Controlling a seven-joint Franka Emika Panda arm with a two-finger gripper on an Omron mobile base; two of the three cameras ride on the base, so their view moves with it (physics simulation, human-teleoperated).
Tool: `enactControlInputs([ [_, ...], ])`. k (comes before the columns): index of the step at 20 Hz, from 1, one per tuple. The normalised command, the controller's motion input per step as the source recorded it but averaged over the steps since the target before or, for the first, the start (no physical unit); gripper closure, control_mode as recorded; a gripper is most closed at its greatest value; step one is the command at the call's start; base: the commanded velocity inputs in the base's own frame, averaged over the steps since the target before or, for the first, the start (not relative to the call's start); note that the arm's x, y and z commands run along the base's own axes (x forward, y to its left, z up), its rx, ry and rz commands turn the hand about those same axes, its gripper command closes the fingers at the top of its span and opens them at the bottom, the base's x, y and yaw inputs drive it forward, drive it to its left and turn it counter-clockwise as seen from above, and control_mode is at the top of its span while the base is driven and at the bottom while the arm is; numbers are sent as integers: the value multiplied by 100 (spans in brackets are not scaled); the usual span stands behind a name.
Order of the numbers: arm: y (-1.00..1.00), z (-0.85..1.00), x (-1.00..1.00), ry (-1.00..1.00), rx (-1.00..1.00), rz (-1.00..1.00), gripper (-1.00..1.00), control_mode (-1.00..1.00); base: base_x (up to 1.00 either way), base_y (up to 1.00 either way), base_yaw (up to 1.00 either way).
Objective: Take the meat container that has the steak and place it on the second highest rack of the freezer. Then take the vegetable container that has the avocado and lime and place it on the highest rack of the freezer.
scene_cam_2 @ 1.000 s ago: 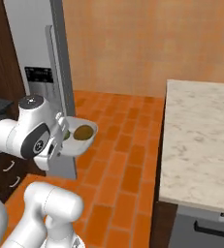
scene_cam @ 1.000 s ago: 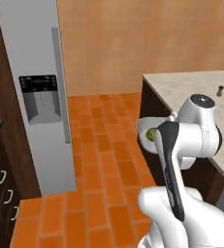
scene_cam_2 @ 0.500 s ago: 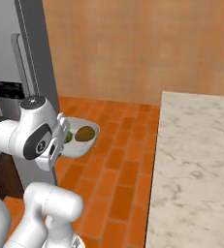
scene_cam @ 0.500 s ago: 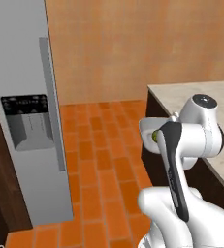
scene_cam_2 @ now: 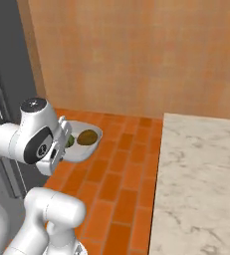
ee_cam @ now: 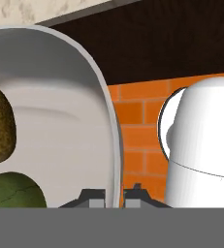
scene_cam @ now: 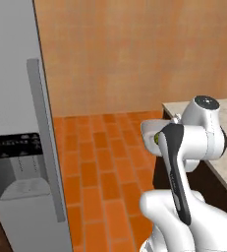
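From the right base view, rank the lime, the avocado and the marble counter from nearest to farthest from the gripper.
The gripper is shut on the rim of the white bowl.
1. Lime: in the bowl, right beside the hand.
2. Avocado: in the bowl, just beyond the lime.
3. Marble counter: far off to the right, across the brick floor.

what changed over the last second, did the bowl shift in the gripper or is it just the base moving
The base drove: the freezer slid left and looms larger in both base views, so the camera moved. The gripper stays shut on the rim of the white bowl, with the avocado and lime still inside.
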Motion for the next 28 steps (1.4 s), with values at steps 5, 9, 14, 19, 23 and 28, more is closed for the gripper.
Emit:
enactControlInputs([
  [5,0,0,0,0,0,0,100,100,100,-18,0],
  [9,0,0,0,0,0,0,100,100,100,-18,0],
  [14,0,0,0,0,0,0,100,100,100,-11,0],
  [19,0,0,0,0,0,0,100,100,100,-3,0],
  [23,0,0,0,0,0,0,100,100,55,-12,49],
  [28,0,0,0,0,0,0,100,100,-1,-1,100],
])
